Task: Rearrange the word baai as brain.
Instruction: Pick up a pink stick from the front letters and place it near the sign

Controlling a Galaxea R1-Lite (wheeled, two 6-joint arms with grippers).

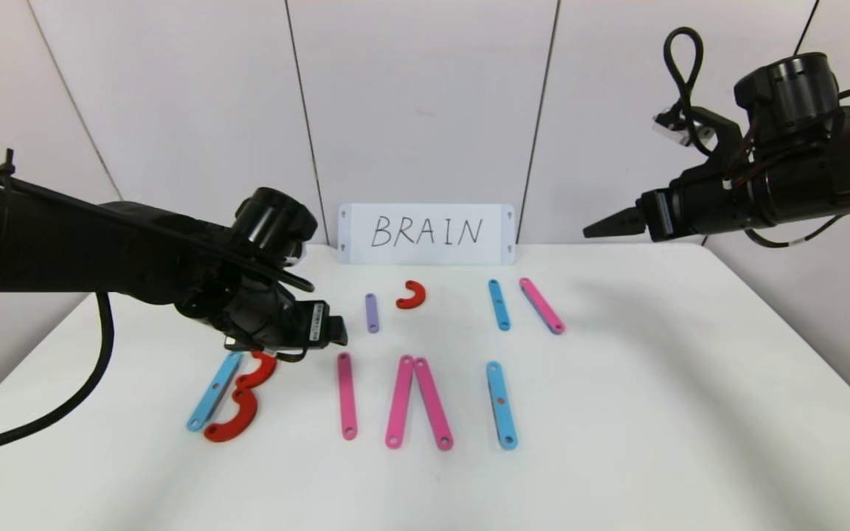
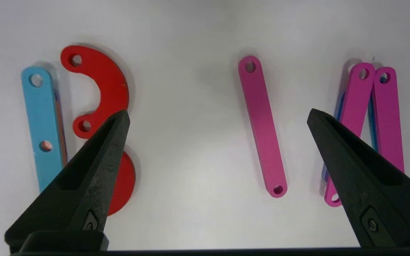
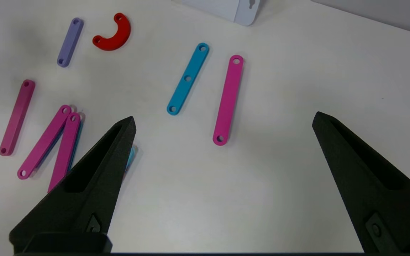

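Hovering low over the near left of the white surface (image 1: 617, 442): left pincer (image 2: 217, 117), fingers spread wide, grasping nothing, above the gap between the two red curves (image 2: 101, 85) and a lone pink strip (image 1: 347, 396). Near row, left to right: blue strip (image 1: 214, 391) with the red curves beside it, the lone pink strip, two pink strips (image 1: 417, 402) meeting at their far ends, a second blue strip (image 1: 501, 405). Far row: purple strip (image 1: 372, 313), small red curve (image 1: 412, 295), blue strip (image 1: 499, 304), pink strip (image 1: 541, 305). BRAIN card (image 1: 426, 233) at the wall. Right pincer (image 3: 222, 117): raised at far right, fingers spread, empty.
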